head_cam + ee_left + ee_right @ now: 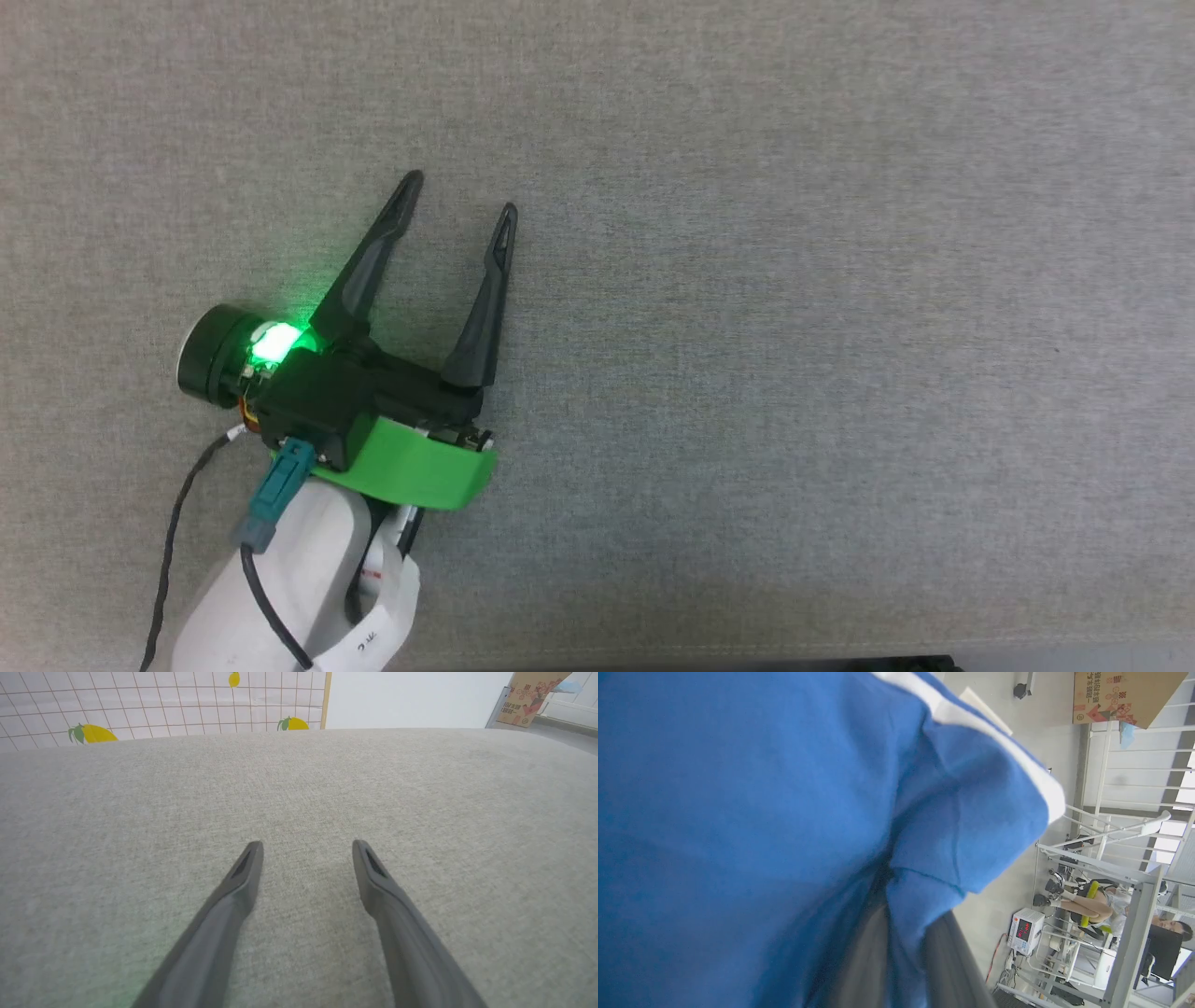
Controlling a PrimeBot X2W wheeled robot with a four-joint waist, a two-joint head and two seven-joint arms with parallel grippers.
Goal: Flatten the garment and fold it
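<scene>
Bench [840,280]: covered in grey woven cloth. In the left wrist view it runs back to a tiled wall [140,704] printed with lemons.
Garment [738,812]: bright blue soft cloth, bunched up close against the right wrist camera. It is held up with the room behind it, and a white trim [994,742] runs along its upper edge.
Left tool [462,191]: low over the bench with its two dark fingers spread wide apart and nothing between them. A green light [271,343] glows at its base and a green band [420,467] wraps its wrist.
Right tool [903,933]: its fingers stand close together with a fold of the garment pinched between them (their tips are buried in the cloth).
Person [1092,905]: seated among white frames at the far side of the room.
Cardboard box [1120,695]: up high by a white railing, printed in red. I cannot tell what is in it from here.
White meter [1024,931]: on the floor by the frames, red digits lit.
</scene>
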